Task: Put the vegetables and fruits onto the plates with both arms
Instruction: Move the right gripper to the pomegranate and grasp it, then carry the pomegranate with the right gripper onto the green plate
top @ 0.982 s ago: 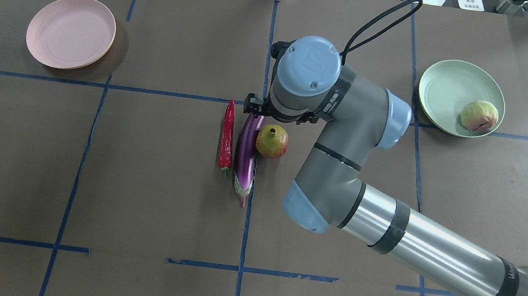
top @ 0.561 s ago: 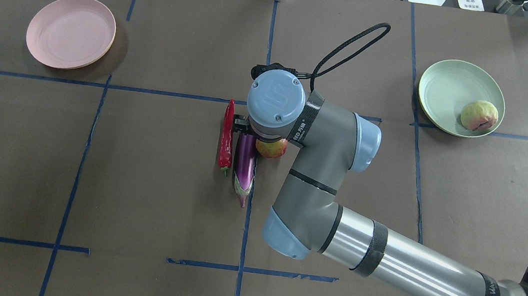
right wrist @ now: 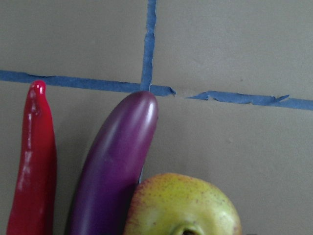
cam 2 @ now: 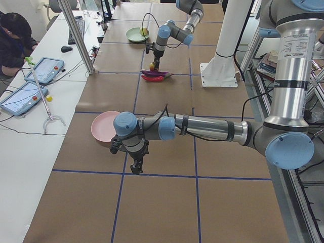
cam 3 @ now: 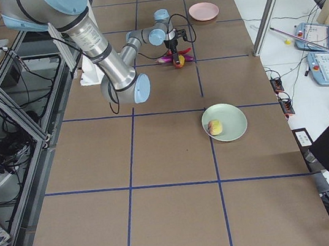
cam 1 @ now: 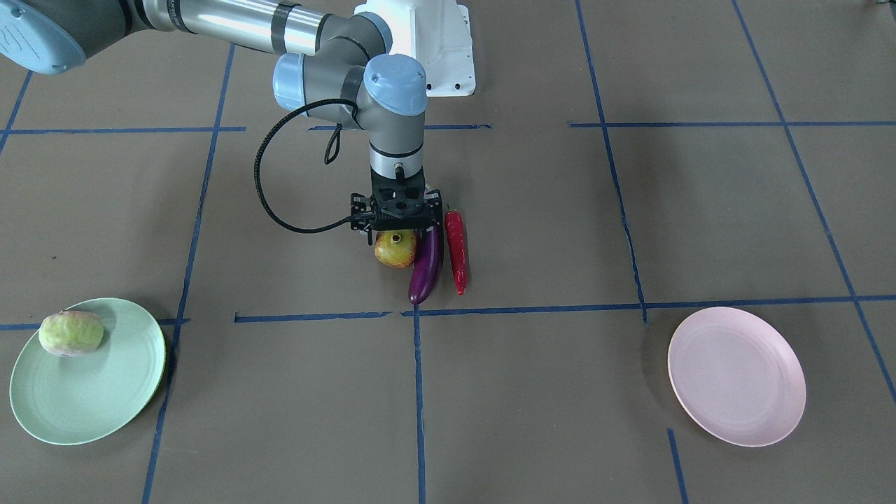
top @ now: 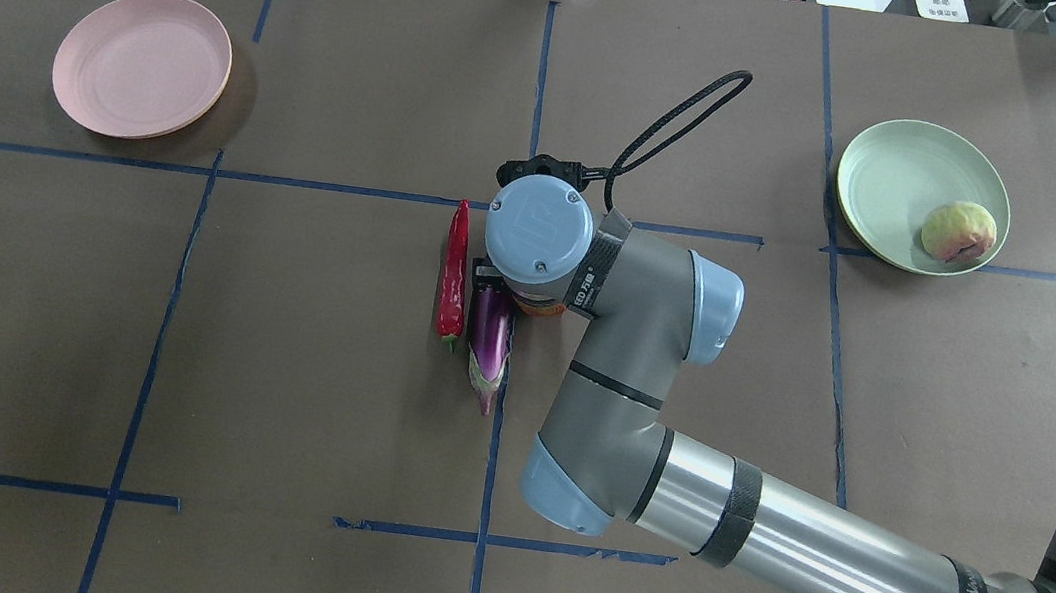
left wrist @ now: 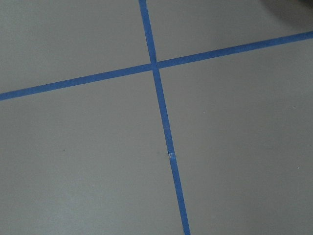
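You're looking at the right gripper (cam 1: pixel 396 225) hovering open over the pomegranate (cam 1: pixel 395 252); left gripper (cam 2: pixel 135 168) open too.

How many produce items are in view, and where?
4: red chili pepper, eggplant and pomegranate lie side by side mid-table under the right end effector; the pale lumpy fruit sits on the green plate. None seems hidden.

The right arm (top: pixel 760 537) stretches out low over the counter (top: pixel 275 386), wrist turned straight down, and the right claw (cam 1: pixel 397 227) hangs close above the surface with its jaws spread wide. The left arm (cam 2: pixel 202 127) lies out level, and the left claw (cam 2: pixel 135 167) points down; it is parted.
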